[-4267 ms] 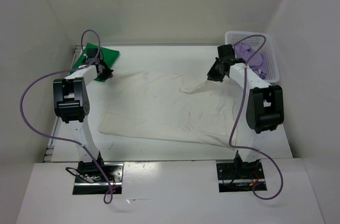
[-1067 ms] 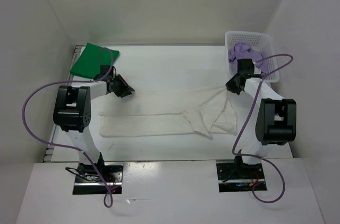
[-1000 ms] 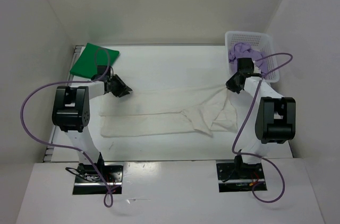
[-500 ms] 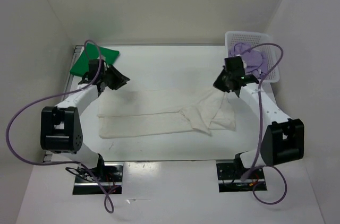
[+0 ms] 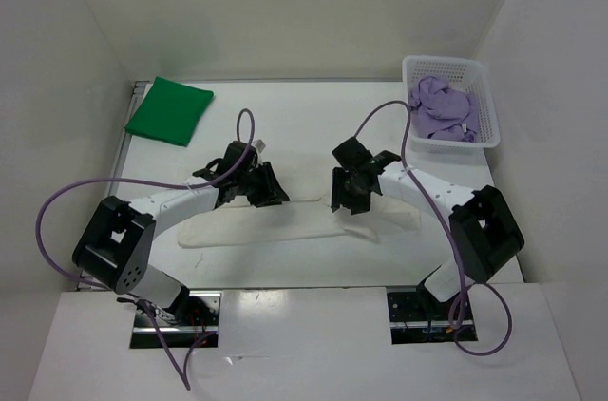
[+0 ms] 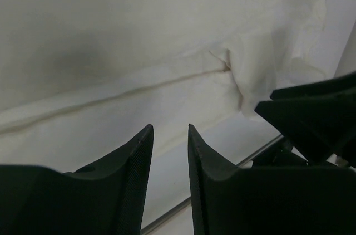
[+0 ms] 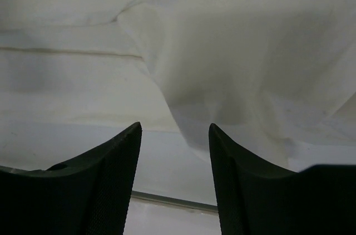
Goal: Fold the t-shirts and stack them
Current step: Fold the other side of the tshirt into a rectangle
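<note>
- Folding of the white-cream shirt (image 5: 285, 223) looks to be the step in hand. It lies across the middle of the table (image 5: 313, 116) as a long narrow band running left to right, with a looser, rumpled flap at its right end.
- Left gripper (image 5: 256, 182) sits over the band's fold line near the middle. Its wrist view shows the jaws a narrow way apart with nothing between them.
- Right gripper (image 5: 350, 190) hangs near it on the right, above the start of the rumpled flap. Its jaws stand wide and empty.
- Green shirt (image 5: 169, 109) lies folded at the far left corner, well apart from the work.
- Purple shirt (image 5: 442, 106) lies crumpled in the basket (image 5: 446, 61) at the far right.
- By my reading, one shirt is done, the second is partly folded and the third is untouched.
- The next move probably calls for flattening the right flap, then pinching the band's ends and bringing them together. The cloth is thin and flat, so the fingers must meet an edge squarely to catch every layer.
</note>
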Motion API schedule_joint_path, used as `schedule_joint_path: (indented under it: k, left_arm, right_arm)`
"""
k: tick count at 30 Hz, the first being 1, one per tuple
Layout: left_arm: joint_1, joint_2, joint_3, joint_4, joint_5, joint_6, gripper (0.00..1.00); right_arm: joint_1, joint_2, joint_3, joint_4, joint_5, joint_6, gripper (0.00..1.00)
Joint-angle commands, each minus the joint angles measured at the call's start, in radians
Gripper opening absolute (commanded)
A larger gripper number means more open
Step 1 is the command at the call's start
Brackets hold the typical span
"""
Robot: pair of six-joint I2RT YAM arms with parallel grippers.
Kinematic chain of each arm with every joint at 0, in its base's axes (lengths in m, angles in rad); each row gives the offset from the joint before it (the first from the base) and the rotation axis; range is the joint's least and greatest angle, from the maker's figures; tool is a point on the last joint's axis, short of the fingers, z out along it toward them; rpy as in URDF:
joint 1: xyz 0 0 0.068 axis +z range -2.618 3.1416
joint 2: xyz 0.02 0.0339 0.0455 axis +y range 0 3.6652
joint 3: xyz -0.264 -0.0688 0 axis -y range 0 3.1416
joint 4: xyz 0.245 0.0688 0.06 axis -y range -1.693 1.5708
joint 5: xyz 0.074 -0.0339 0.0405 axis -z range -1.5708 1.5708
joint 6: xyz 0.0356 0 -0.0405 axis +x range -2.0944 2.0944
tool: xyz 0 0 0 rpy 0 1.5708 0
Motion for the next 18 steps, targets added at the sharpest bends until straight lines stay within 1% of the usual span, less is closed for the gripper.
schedule_joint_path:
  k: [1, 3, 4, 6, 7, 9, 10, 11, 13, 14, 15, 16, 17, 18]
  left_arm:
    - [-0.042, -0.020, 0.017, 0.034, 0.023, -0.041, 0.39]
    - [-0.064, -0.020, 0.017, 0.034, 0.034, -0.052, 0.39]
    - [-0.064, -0.020, 0.026, 0.034, 0.048, -0.052, 0.39]
    - [-0.091, -0.020, 0.037, 0.034, 0.057, -0.052, 0.39]
    - [-0.092, -0.020, 0.046, 0.034, 0.071, -0.052, 0.39]
    - [-0.111, -0.011, 0.055, 0.034, 0.071, -0.061, 0.39]
    - [-0.111, -0.002, 0.056, 0.034, 0.080, -0.061, 0.39]
    - [-0.122, -0.002, 0.056, 0.034, 0.080, -0.061, 0.39]
    - [-0.122, 0.009, 0.065, 0.046, 0.094, -0.079, 0.39]
    - [-0.131, 0.018, 0.074, 0.056, 0.108, -0.079, 0.39]
    - [-0.131, 0.027, 0.074, 0.056, 0.119, -0.079, 0.39]
    - [-0.131, 0.027, 0.089, 0.056, 0.119, -0.079, 0.39]
    - [-0.142, 0.038, 0.098, 0.056, 0.131, -0.079, 0.39]
    - [-0.142, 0.038, 0.114, 0.056, 0.146, -0.079, 0.39]
  right_arm:
    - [-0.001, 0.038, 0.015, -0.002, 0.021, -0.017, 0.58]
    - [-0.001, 0.090, 0.041, -0.002, 0.011, -0.027, 0.59]
    - [-0.001, 0.102, 0.041, -0.013, 0.034, -0.027, 0.59]
    - [-0.001, 0.114, 0.050, -0.013, 0.062, -0.036, 0.53]
    - [-0.001, 0.115, 0.050, -0.013, 0.073, -0.036, 0.45]
    - [-0.001, 0.142, 0.062, -0.013, 0.087, -0.045, 0.37]
    - [-0.001, 0.142, 0.071, -0.013, 0.096, -0.045, 0.28]
    - [-0.001, 0.142, 0.072, -0.013, 0.087, -0.045, 0.16]
    - [-0.034, 0.127, 0.082, 0.009, 0.061, -0.045, 0.11]
    - [-0.047, 0.118, 0.082, 0.009, 0.048, -0.045, 0.11]
    - [-0.063, 0.107, 0.091, 0.009, 0.006, -0.060, 0.07]
    - [-0.112, 0.089, 0.092, 0.022, -0.028, -0.076, 0.05]
    - [-0.143, 0.079, 0.070, 0.033, -0.117, -0.106, 0.05]
    - [-0.177, 0.079, 0.056, 0.046, -0.165, -0.122, 0.05]
